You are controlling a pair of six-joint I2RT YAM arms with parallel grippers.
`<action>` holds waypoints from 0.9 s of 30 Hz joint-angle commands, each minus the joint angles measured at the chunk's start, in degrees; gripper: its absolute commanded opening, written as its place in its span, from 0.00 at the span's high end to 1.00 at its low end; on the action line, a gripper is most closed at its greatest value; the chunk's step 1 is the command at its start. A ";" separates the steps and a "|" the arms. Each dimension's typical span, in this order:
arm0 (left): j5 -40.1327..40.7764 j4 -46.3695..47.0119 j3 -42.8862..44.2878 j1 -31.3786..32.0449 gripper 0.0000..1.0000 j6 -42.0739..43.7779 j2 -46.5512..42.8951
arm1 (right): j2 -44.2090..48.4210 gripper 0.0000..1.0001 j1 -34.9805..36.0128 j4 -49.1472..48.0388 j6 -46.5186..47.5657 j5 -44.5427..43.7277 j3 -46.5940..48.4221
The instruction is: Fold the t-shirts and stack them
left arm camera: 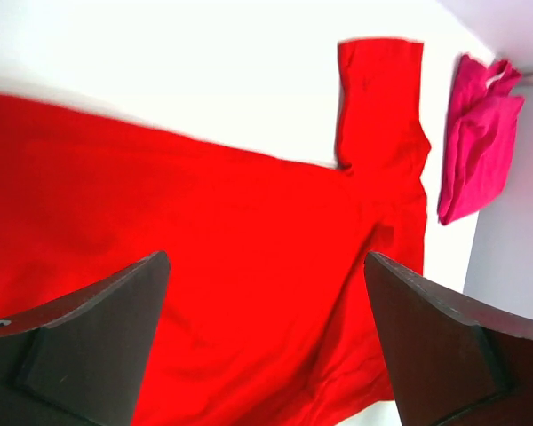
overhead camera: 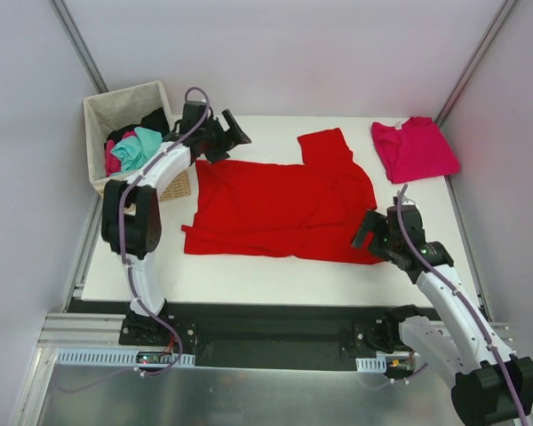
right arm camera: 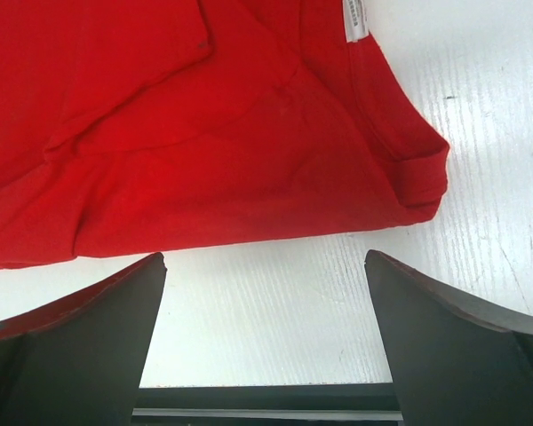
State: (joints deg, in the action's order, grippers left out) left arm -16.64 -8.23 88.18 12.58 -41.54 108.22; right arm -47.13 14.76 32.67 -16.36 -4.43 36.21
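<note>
1. We see the red t-shirt (overhead camera: 280, 209) spread flat and rumpled across the middle of the desk (overhead camera: 249, 277). It is not folded into a square. One sleeve (overhead camera: 324, 144) sticks out toward the far edge.
2. From the right wrist view, we make out the shirt's neck end lying nearest the right arm. A white label (right arm camera: 355, 18) sits inside the collar, and the near corner of the cloth is doubled over on itself.
3. We find the pink t-shirt (overhead camera: 413, 148) folded at the far right corner of the desk, well apart from the red one, so the two are not stacked.
4. The left hand (overhead camera: 220, 135) is over the far left corner of the red t-shirt. Its dark fingers (left arm camera: 98, 346) stand wide apart with only red cloth showing between them, and they grip nothing. They do not touch the cloth.
5. The right hand (overhead camera: 373, 232) is at the near right edge of the red t-shirt. Its fingers are spread wide too, with bare desk between them and the shirt's edge just beyond the tips. It holds nothing.
6. At the far left, beside the desk, we see a fabric basket (overhead camera: 102, 111) holding a heap of clothes (overhead camera: 138, 146) in teal, pink and black.
</note>
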 commanded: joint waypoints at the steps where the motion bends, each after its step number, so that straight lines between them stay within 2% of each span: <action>1: -5.16 0.58 7.79 1.48 0.09 -1.53 8.04 | 1.17 0.00 0.00 -0.76 0.71 1.09 -0.96; 5: -0.94 0.06 7.36 0.52 0.09 -1.70 10.69 | 1.87 0.00 0.00 0.47 2.03 0.03 -0.52; 9: 1.61 -0.12 2.71 -3.60 0.09 -1.62 7.97 | 2.40 0.00 -0.09 0.30 2.39 0.38 -0.70; 20: 1.35 -0.47 -8.19 -14.32 0.10 -0.48 0.33 | -0.94 0.00 1.14 -3.48 1.16 2.67 -1.84; 27: 1.09 -2.75 -9.43 -19.78 0.09 2.51 -2.23 | -0.59 0.00 3.16 -3.31 0.36 1.35 -1.93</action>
State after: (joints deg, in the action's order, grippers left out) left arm -19.62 -10.52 78.87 0.86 -39.00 109.65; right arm -48.36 16.58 30.52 -15.05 -2.52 34.02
